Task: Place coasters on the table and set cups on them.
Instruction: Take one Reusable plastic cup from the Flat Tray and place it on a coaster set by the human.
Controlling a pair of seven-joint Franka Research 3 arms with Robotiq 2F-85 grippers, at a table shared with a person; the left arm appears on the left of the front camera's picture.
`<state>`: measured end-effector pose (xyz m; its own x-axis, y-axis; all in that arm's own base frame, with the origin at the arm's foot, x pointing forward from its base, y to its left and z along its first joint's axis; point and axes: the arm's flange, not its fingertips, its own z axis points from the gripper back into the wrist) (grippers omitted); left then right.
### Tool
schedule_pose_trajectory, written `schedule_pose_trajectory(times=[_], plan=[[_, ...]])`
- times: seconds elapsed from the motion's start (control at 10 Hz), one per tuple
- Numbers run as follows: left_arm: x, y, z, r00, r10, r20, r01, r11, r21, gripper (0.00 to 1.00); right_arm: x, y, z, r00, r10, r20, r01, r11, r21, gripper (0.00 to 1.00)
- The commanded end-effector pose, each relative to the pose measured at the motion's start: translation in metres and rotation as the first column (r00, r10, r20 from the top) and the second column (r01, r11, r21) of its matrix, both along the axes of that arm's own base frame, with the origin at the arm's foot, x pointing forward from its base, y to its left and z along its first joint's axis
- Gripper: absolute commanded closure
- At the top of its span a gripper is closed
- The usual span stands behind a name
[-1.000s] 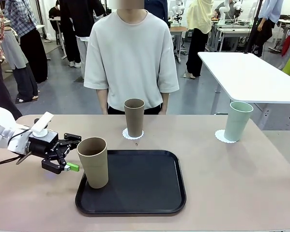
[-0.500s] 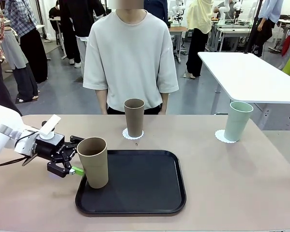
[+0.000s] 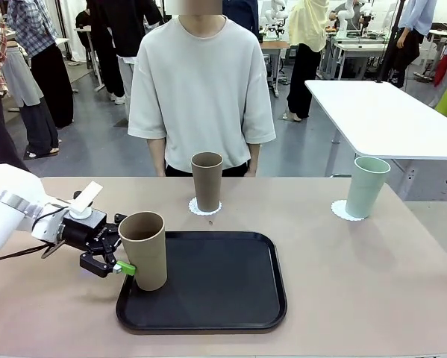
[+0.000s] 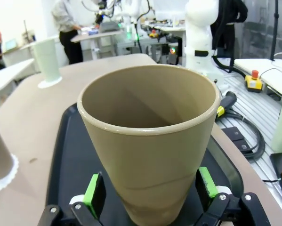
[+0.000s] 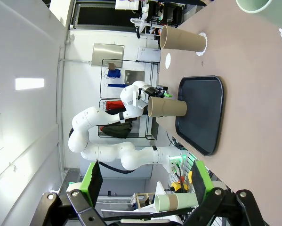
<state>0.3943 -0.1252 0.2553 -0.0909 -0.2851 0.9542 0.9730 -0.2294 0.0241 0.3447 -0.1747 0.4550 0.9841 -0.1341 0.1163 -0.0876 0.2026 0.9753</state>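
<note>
Tan cup [image 4: 148,146] stands between open left jaws, seemingly untouched.

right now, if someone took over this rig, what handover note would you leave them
Left gripper: open, fingers either side of the tan cup, which stands on the black tray; not yet closed on it.
Right gripper: open, holding nothing, up off the table.
Done: brown cup on its coaster in front of the person; mint cup on its coaster at far right.
Left: grasp the tan cup, lift it off the tray and set it on a coaster; I can't spot a third coaster.
</note>
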Motion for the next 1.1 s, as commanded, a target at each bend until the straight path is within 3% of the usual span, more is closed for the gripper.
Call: schedule_pose_trajectory(times=[0.0,0.4,0.5,0.6,0.7,0.9,1.0], plan=[[0.004,-0.016,-0.011,1.0,-0.005,0.029,0.005,1.0,-0.003,0.0,0.001,-0.002,0.002,1.0,0.005,0.01,-0.006,1.0,0.004,0.0],[0.007,-0.037,-0.009,1.0,-0.031,0.002,0.031,0.999,-0.009,0.0,0.001,-0.002,0.002,1.0,0.005,0.01,-0.006,1.0,0.004,0.0],[0.008,-0.038,-0.009,0.999,-0.039,0.0,0.039,0.999,-0.022,0.53,0.001,-0.002,0.002,1.0,0.005,0.01,-0.006,1.0,0.004,0.0],[0.007,-0.037,-0.008,0.999,-0.036,-0.005,0.036,0.999,-0.023,0.54,0.001,-0.002,0.002,1.0,0.005,0.01,-0.006,1.0,0.004,0.0],[0.007,-0.035,-0.007,0.999,-0.032,-0.012,0.031,0.999,-0.038,1.0,0.001,-0.002,0.002,1.0,0.005,0.01,-0.006,1.0,0.004,0.0],[0.004,-0.03,0.003,0.998,-0.032,-0.045,0.03,0.998,-0.053,1.0,0.001,-0.002,0.002,1.0,0.005,0.01,-0.006,1.0,0.004,0.0],[0.001,-0.025,0.01,0.998,-0.011,-0.057,0.008,0.998,-0.057,0.69,0.001,-0.002,0.002,1.0,0.005,0.01,-0.006,1.0,0.004,0.0]])
